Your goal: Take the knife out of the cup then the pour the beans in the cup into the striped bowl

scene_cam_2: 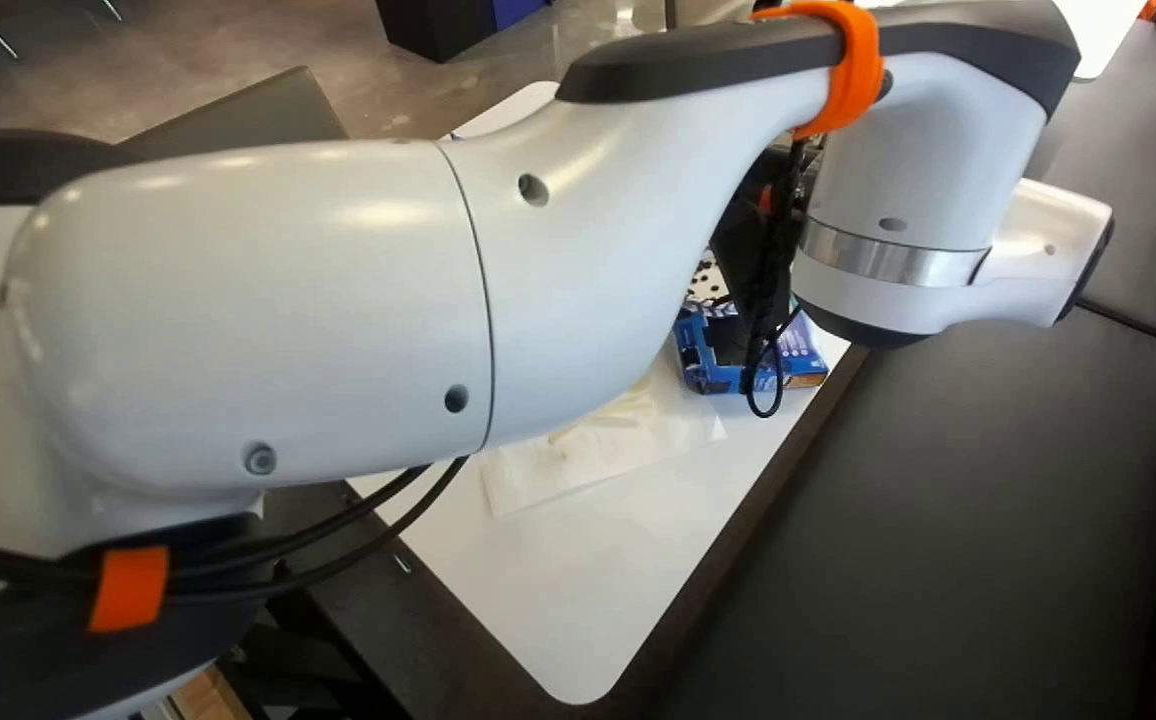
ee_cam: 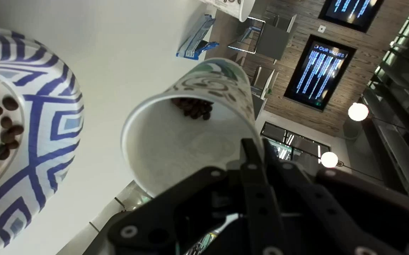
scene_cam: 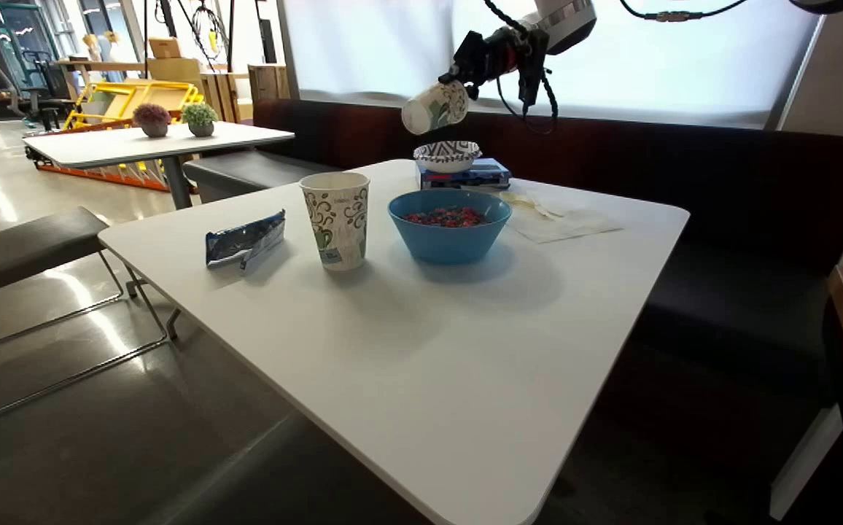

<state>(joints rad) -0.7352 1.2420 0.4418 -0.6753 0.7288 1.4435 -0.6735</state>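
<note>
The gripper point(ee_cam: 257, 146) pinches the paper cup point(ee_cam: 181, 145) by the wall near its rim — the cup is tipped well over, a heap of beans point(ee_cam: 194, 108) at its bottom end; the striped bowl point(ee_cam: 54, 122) sits below the gripper, beans in it too. The cup should be light, thin-walled and easily crushed — that rim wall is a fair place to hold, squeezed gently; smooth paper may swivel in a steeper tilt.

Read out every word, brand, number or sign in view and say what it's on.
"OUR VALUES": on a wall screen; the lines beneath are too blurred.
Another wall screen: lines too blurred.
Standing cup: print too small to read.
Blue box: print too blurred to read.
Blue packet: any print too blurred.
</note>
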